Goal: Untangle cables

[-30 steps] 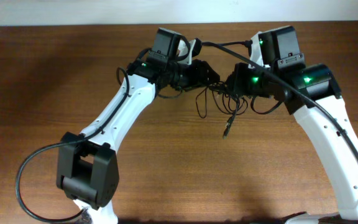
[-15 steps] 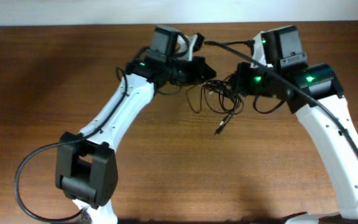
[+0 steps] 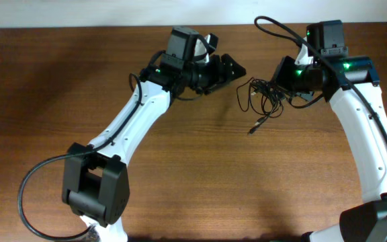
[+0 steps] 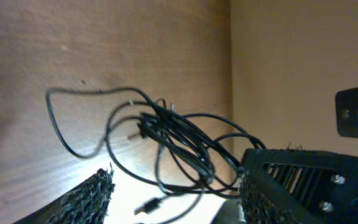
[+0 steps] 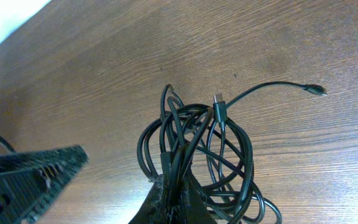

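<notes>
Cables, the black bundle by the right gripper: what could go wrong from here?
1. The cables seem only caught on one finger of the right gripper, whose jaws stand apart. The clump could slip off.
2. The left gripper is open and clear of the strands, so pulling with one arm alone may just drag or tighten the knot.
3. A loose plug end trails out and could snag.

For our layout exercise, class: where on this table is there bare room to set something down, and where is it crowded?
Bare wood lies left of the left arm, and in the near middle between it and the right arm, below the cables. Crowded: the far edge, where the left end effector, cables and right end effector cluster.
</notes>
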`<state>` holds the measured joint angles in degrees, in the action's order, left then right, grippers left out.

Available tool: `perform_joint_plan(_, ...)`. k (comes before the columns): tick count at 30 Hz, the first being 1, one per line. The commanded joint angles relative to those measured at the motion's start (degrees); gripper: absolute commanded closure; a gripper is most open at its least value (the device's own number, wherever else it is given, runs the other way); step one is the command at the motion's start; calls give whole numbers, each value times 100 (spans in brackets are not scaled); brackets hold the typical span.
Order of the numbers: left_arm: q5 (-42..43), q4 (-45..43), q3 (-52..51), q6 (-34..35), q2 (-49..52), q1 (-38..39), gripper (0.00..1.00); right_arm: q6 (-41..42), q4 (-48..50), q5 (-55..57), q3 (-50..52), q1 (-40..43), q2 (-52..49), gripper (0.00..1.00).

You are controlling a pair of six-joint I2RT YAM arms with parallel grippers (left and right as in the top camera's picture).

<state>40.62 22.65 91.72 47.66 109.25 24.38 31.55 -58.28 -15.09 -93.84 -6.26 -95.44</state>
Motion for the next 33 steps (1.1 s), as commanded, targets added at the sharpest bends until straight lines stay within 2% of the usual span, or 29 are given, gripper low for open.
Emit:
perform_joint_plan(1,229,-13,42,1132,127,149,28,44,22,-101,-122,-9,42,96)
perform_joint_plan(5,942,-487,42,1923,627,341,29,44,20,-101,-122,-9,42,96)
perform_joint_plan(7,1287,-1075,42,2179,994,463,37,39,20,-101,-122,-9,42,96)
perform_joint_plan(11,1023,-1449,42,2179,1198,498,45,20,-15,-103,-120,-9,42,96)
perform_joint_plan(15,391,-1650,42,2234,1198,498,47,22,-46,-170,-120,-15,42,96)
perform_joint_plan(19,37,-1967,42,2614,1200,496,48,20,-63,-251,-120,-15,42,96)
perform_joint_plan(21,-133,-2271,42,2627,1200,496,71,17,-111,-249,-120,-15,42,96)
perform_joint_plan(22,-170,-2352,42,2627,1200,485,89,17,-133,-249,-120,-15,42,96)
perform_joint_plan(23,-166,-2455,42,2625,1200,468,100,-55,-153,-249,-120,-13,42,96)
perform_joint_plan(24,-170,-2485,42,2592,1200,450,100,-120,-160,-249,-120,-13,42,96)
perform_joint_plan(26,-125,-2485,42,2020,1200,343,100,-214,-221,-247,-120,-11,42,96)
perform_joint_plan(27,-13,-2531,42,1331,1198,234,100,-297,-240,-240,-120,-9,42,96)
perform_joint_plan(30,345,-2498,44,111,1198,-166,100,-590,-299,-221,-120,4,42,96)
perform_joint_plan(33,369,-1971,44,-625,1161,-763,100,-675,-466,-33,-120,195,42,96)
